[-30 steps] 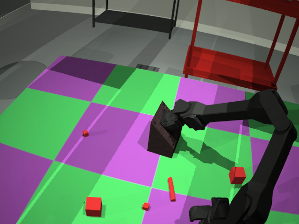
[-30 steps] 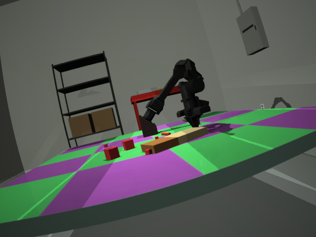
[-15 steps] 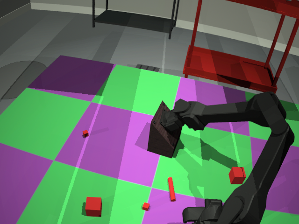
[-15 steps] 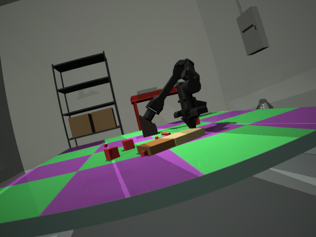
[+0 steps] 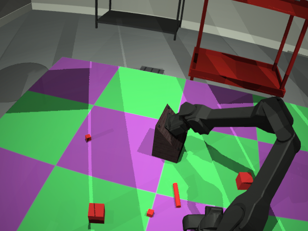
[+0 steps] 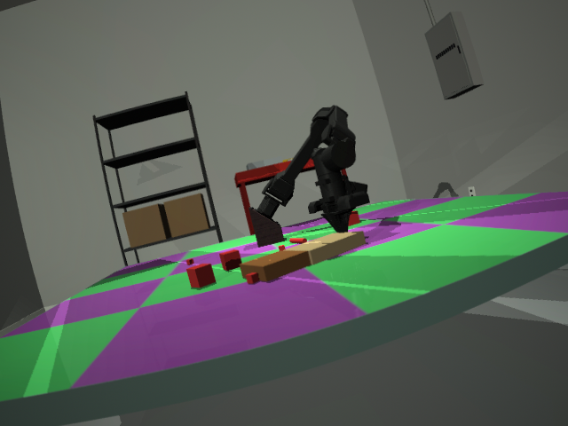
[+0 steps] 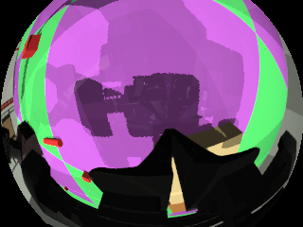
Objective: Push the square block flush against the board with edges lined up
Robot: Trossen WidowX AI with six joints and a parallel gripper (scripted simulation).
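So my jaws (image 6: 342,230) are together, nothing in them, near the pale piece's (image 6: 339,248) (image 7: 228,148) upper-right end in the exterior view. It runs down-left to the orange-brown piece (image 6: 276,264) (image 7: 177,207); I'd guess any push goes along that line.

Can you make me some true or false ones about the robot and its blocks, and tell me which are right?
1. The claw is shut. True.
2. The brown block sits on top of the pale board. False: they lie end to end.
3. The red stick is lying down. True.
4. The arm's base stands on a bright yellow wedge. False: the wedge is dark brown.
5. The shelf unit holds two boxes. True.
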